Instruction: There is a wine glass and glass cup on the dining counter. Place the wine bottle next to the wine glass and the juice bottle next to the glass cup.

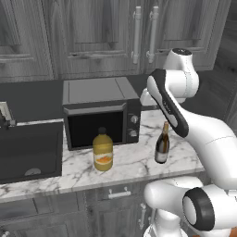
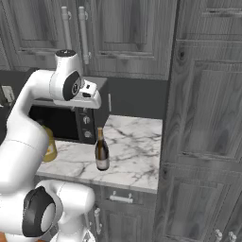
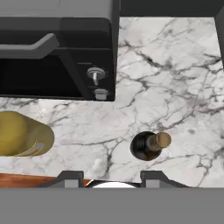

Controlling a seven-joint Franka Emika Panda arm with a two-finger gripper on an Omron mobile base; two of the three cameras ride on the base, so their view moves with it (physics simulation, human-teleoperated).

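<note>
Hovering high over the marble worktop [image 1: 134,162], the gripper [image 3: 113,178] looks down with jaws parted, holding nothing.
Only its finger tips [image 3: 70,178] show, cut by the frame. Below stands the wine bottle [image 3: 148,145], upright and free. The juice bottle [image 1: 102,150] stands well to its left before the microwave [image 1: 99,113]; the arm hides most of it from the right.

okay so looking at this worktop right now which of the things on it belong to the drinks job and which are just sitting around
For the job:
wine bottle, upright on the marble worktop
juice bottle, upright in front of the microwave
gripper, above the wine bottle, nothing held

Just there:
microwave
sink
upper cabinets
</note>
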